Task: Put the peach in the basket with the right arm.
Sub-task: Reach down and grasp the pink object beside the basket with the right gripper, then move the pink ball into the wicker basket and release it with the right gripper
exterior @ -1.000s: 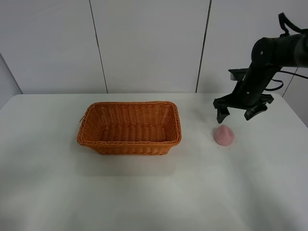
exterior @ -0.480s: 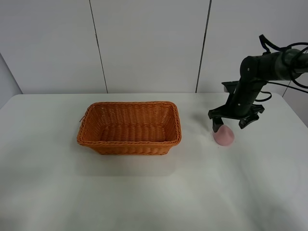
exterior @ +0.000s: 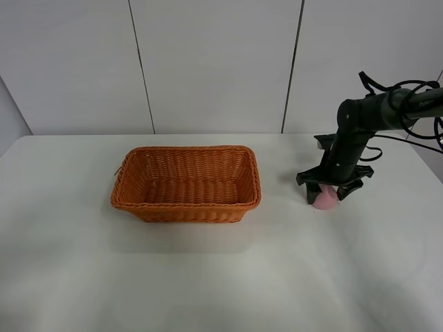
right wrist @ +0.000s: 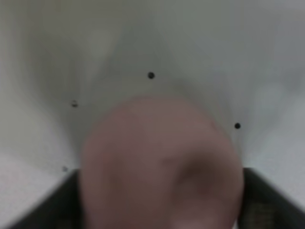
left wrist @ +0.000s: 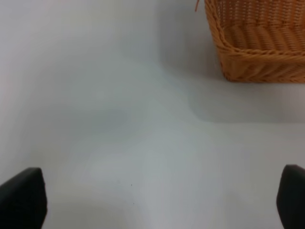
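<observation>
The pink peach (exterior: 324,200) lies on the white table (exterior: 221,277), to the right of the orange-brown wicker basket (exterior: 185,183). My right gripper (exterior: 327,196) is lowered over the peach and open, one finger on each side of it. In the right wrist view the blurred peach (right wrist: 162,162) fills the space between the two dark fingers (right wrist: 271,200). I cannot tell whether they touch it. My left gripper (left wrist: 157,205) is open above bare table, with a corner of the basket (left wrist: 257,43) ahead of it. The basket holds nothing.
A white panelled wall (exterior: 208,62) stands behind the table. The right arm's black cables (exterior: 405,90) loop near the right edge. Small dark specks (right wrist: 151,75) dot the table beside the peach.
My right gripper has come down and slightly left, from above and behind the peach to around it. The peach and the basket have stayed put.
</observation>
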`<state>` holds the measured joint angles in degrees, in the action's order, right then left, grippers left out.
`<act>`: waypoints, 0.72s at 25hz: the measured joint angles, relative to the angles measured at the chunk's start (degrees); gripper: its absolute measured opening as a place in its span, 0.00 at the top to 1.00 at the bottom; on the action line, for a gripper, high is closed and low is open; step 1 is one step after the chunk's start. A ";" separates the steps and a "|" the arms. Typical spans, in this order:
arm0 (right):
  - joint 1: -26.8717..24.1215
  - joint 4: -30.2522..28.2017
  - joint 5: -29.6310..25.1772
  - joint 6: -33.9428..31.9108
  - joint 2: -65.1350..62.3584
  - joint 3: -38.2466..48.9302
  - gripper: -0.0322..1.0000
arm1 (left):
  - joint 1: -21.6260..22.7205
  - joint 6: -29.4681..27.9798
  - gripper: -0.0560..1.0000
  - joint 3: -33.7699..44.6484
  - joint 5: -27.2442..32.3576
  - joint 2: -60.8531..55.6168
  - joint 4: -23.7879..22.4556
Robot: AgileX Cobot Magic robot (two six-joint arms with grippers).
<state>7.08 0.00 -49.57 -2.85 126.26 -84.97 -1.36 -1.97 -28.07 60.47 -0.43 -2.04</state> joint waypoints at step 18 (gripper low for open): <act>0.00 -0.85 -15.28 0.00 -11.50 -16.44 0.97 | 0.00 0.00 0.01 0.00 0.00 0.00 0.00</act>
<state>7.08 -0.85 -64.86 -2.85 114.76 -101.41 -1.36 -1.97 -28.07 60.47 -0.43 -2.04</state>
